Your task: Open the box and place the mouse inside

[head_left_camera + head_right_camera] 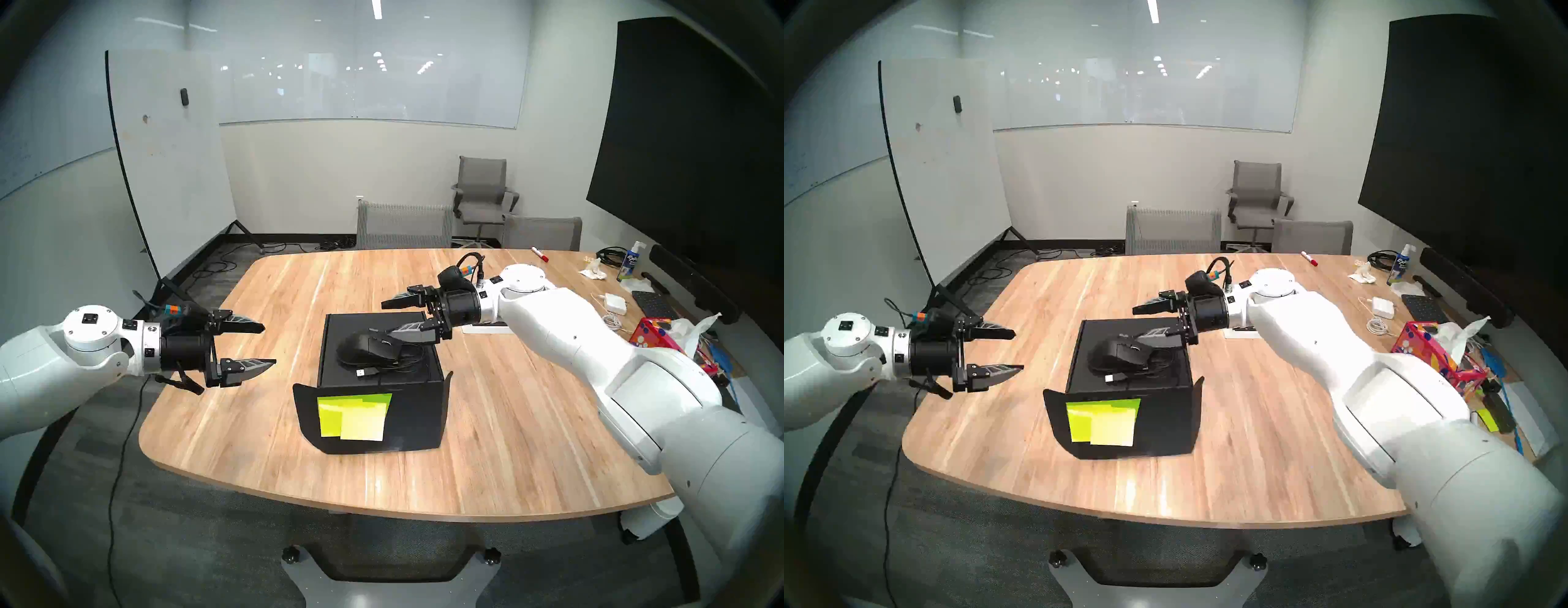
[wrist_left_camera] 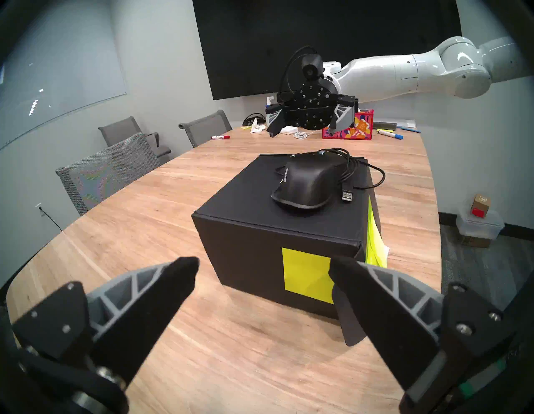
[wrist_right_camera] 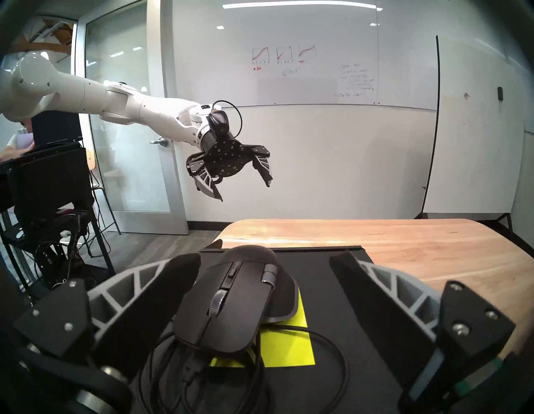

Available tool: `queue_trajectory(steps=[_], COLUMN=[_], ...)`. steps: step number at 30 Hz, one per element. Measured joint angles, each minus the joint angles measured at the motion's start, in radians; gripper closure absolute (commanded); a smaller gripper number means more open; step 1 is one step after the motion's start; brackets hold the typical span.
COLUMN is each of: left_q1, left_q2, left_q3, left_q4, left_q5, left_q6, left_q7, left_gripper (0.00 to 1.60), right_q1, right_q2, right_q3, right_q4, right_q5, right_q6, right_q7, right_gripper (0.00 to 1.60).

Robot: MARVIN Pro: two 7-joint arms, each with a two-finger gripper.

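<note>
position of the task's items first: matte black cardboard box [image 1: 380, 369] stands near the middle of the pale wood-plank bench [image 1: 530, 424], closed on top, with its front flap [image 1: 369, 418] hanging down at the near side and carrying yellow-green sticky notes [image 1: 354, 416]. black wired computer mouse [image 1: 369, 347] lies on the closed top of the box, its thin black cable [image 1: 409, 354] bundled beside it and the plug end near the front edge. right claw [image 1: 388, 320] reaches in from the right at about mouse height, jaws spread wide and empty; in the right wrist view the mouse sits between the two fingers, close by the left one, contact not confirmed. left claw [image 1: 267, 344] hangs clear of the box to the left, above the bench edge, jaws likewise wide and holding nothing. judgement: the step in hand is taking the mouse off the lid, since the box cannot be opened with it resting there. next move calls for closing the right claw across the mouse body, lifting it with the loose cable clear, then having the left claw raise the lid by the flap. risk noted: trailing cable may snag on the box edge.
</note>
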Motion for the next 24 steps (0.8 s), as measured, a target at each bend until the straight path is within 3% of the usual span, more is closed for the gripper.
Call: queue_trajectory(steps=[24], left_q1=[-0.003], left_q2=[0.001], left_q3=[0.004], left_q4=[0.000], left_q5=[-0.001], left_q6=[0.000], left_q7=[0.000], left_gripper=[0.00], right_q1=[0.046], right_q2=[-0.032], right_q3=[-0.143], right_q4=[0.033], right_q5=[0.089], right_q6=[0.071], right_q7=[0.000], right_gripper=[0.00])
